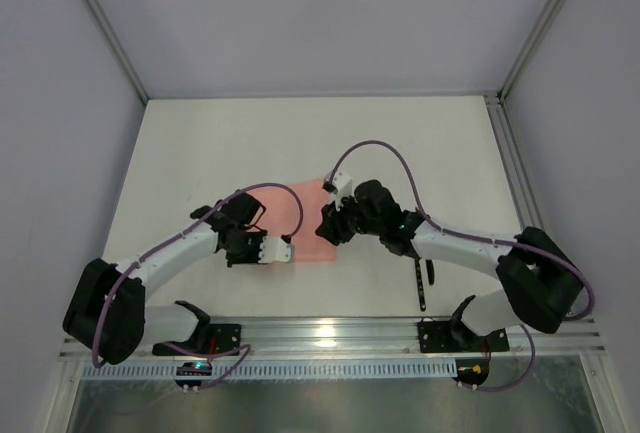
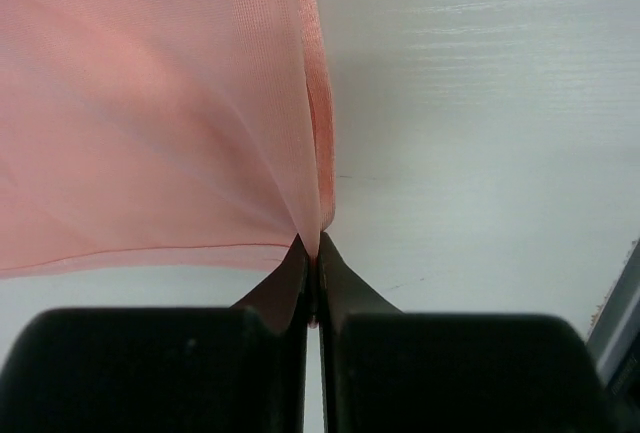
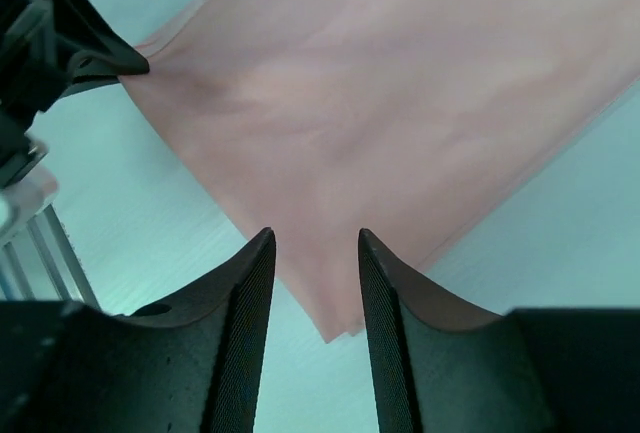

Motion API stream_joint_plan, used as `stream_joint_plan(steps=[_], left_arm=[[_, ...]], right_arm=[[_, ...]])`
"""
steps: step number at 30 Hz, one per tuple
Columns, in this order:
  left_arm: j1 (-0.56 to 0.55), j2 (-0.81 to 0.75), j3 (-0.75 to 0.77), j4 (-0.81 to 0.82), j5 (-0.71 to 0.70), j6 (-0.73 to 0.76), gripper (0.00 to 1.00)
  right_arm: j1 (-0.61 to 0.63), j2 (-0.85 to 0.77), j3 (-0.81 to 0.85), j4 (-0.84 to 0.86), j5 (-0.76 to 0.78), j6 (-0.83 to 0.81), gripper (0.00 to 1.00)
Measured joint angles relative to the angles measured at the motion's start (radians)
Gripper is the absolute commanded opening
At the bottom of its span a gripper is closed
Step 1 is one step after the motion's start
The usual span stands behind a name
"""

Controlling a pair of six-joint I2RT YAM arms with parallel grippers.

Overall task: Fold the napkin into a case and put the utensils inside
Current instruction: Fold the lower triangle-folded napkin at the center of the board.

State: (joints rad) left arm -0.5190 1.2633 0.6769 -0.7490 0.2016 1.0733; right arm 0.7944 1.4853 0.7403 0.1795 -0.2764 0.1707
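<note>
The salmon-pink napkin (image 1: 304,215) lies folded in layers on the white table between both arms. My left gripper (image 1: 287,251) is shut on its near-left corner, and the cloth (image 2: 150,103) rises pinched into the fingertips (image 2: 313,245). My right gripper (image 3: 315,238) is open, its fingers straddling another corner of the napkin (image 3: 400,103) without pressing it. The left gripper (image 3: 60,43) shows at the top left of the right wrist view, holding its corner. Dark utensils (image 1: 421,288) lie on the table by the right arm, partly hidden beneath it.
A metal rail (image 1: 330,333) runs along the table's near edge by the arm bases. Frame posts (image 1: 105,28) and grey walls bound the table on both sides and at the back. Purple cables (image 1: 385,148) loop over both arms.
</note>
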Motion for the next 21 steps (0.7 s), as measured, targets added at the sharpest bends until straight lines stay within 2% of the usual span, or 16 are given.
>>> stream_joint_plan(steps=[3, 6, 10, 14, 16, 17, 21], left_arm=[[0.022, 0.012, 0.048, -0.059, 0.029, 0.000, 0.00], [0.037, 0.030, 0.076, -0.106, 0.050, 0.001, 0.00], [0.050, 0.056, 0.110, -0.161, 0.072, 0.001, 0.00], [0.056, 0.071, 0.147, -0.200, 0.091, 0.001, 0.00], [0.057, 0.079, 0.164, -0.215, 0.098, 0.000, 0.00], [0.057, 0.083, 0.170, -0.220, 0.099, 0.000, 0.00], [0.057, 0.100, 0.180, -0.235, 0.109, 0.000, 0.00]], right_arm=[[0.045, -0.156, -0.073, 0.054, 0.058, -0.152, 0.50], [0.159, -0.291, -0.203, 0.151, 0.117, -0.335, 0.59], [0.300, -0.338, -0.326, 0.231, 0.205, -0.506, 0.64], [0.417, -0.233, -0.357, 0.333, 0.363, -0.594, 0.69], [0.475, -0.126, -0.354, 0.423, 0.448, -0.618, 0.71], [0.496, -0.067, -0.345, 0.460, 0.480, -0.626, 0.84], [0.534, 0.128, -0.299, 0.573, 0.569, -0.650, 0.85]])
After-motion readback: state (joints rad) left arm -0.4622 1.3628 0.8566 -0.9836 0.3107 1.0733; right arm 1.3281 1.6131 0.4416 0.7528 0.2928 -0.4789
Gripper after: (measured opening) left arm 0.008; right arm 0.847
